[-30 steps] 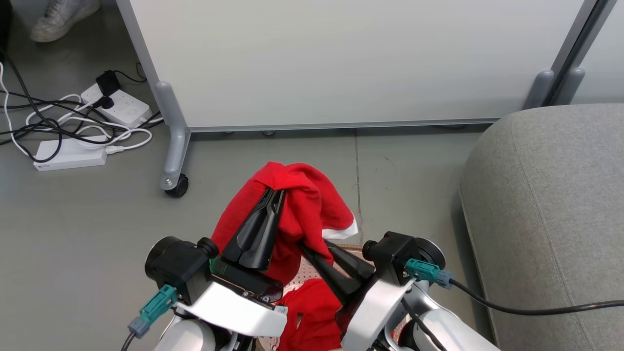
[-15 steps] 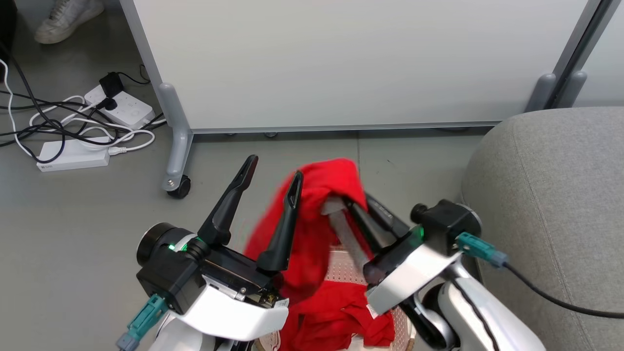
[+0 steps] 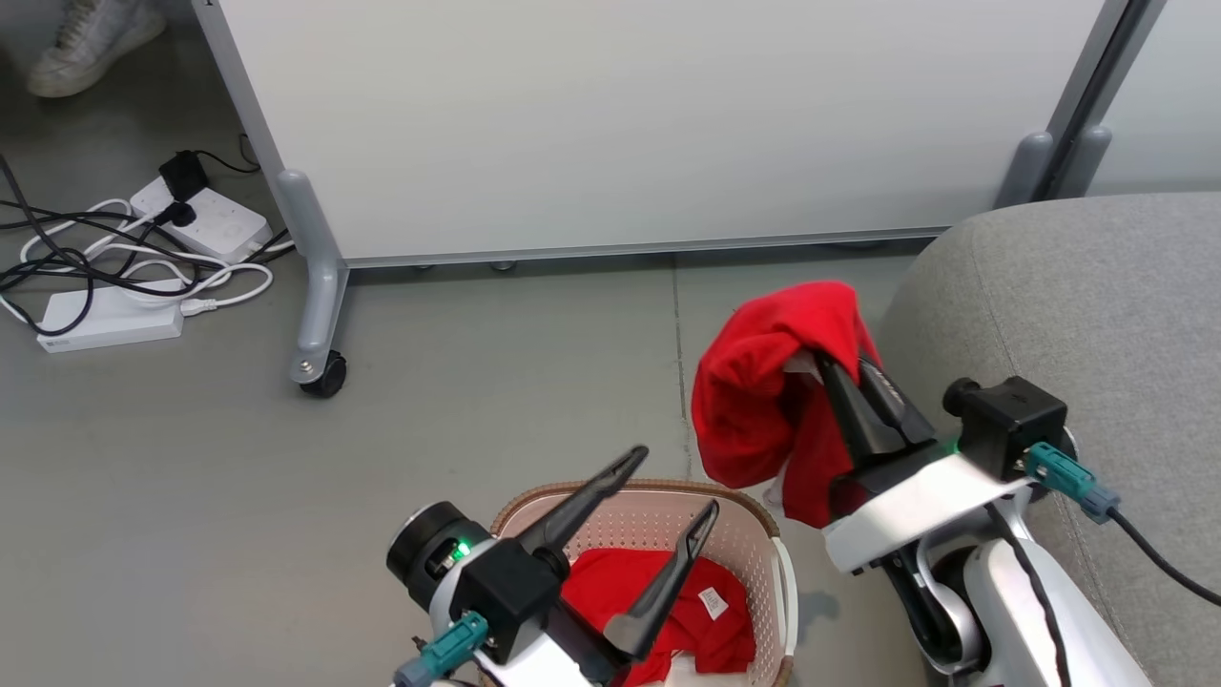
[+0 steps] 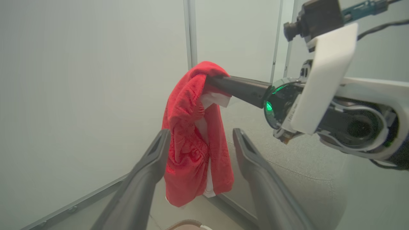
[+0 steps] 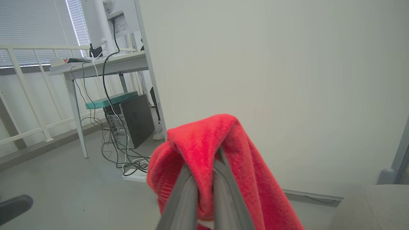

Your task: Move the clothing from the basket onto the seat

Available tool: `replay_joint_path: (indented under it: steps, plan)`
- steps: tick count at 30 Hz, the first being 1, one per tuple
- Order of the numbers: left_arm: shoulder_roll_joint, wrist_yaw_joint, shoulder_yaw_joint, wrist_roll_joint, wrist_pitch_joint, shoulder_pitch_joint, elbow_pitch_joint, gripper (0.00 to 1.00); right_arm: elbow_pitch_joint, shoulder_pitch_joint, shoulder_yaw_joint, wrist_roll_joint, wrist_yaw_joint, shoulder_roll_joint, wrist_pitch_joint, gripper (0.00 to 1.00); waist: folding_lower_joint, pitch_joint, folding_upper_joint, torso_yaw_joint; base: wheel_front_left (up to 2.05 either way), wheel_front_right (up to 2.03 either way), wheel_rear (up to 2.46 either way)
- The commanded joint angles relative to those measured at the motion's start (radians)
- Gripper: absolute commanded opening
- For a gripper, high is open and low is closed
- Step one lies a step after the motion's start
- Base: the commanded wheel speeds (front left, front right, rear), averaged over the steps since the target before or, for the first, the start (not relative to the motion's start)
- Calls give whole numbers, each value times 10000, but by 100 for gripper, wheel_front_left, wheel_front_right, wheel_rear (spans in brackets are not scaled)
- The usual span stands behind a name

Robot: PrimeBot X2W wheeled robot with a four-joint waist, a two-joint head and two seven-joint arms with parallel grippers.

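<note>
One red piece of clothing (image 3: 758, 386) hangs in the air from my right gripper (image 3: 828, 367), which is shut on its upper fold right beside the rounded edge of the grey seat (image 3: 1097, 315). In the right wrist view the fingers (image 5: 188, 182) pinch the cloth (image 5: 233, 153). More red clothing (image 3: 658, 601) lies in the cream basket (image 3: 754, 520) at the bottom centre. My left gripper (image 3: 675, 482) stands open over the basket with nothing in it. Its wrist view shows the hanging garment (image 4: 188, 134) beyond its spread fingers (image 4: 153, 159).
A pale partition panel (image 3: 620, 124) on a wheeled leg (image 3: 324, 377) stands behind. Power strips and tangled cables (image 3: 114, 277) lie on the floor at left, with a person's shoe (image 3: 81, 43) at top left. A desk and a dark computer case (image 5: 137, 118) stand farther left.
My left gripper opened, let go of the garment and dropped back over the basket. My right gripper shut on the garment and carried it right, up to the seat's edge.
</note>
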Motion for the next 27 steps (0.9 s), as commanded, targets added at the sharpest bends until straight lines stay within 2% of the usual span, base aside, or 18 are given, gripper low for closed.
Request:
replay_joint_path:
  steps: [1,12,18,19,27]
  plan:
    - [126,-87,-85,30,101,43,135,100,-61,177,-156,-60,3,-67,106,0,0,45,-1,-64,0,0,0]
    - [385,-283,-618,51,300,-120,645,100,-10,769,-910,-271,2,-41,479,0,0,301,-1,-885,0,0,0]
    - [522,-279,-699,64,439,-256,526,100,16,655,-917,-191,2,12,466,0,0,502,-1,-1894,0,0,0]
    - [522,-279,-699,64,439,-256,526,100,16,655,-917,-191,2,12,466,0,0,502,-1,-1894,0,0,0]
    - [744,-213,-751,56,716,-402,313,100,101,550,-1128,-137,2,58,331,0,0,885,-1,-3559,0,0,0]
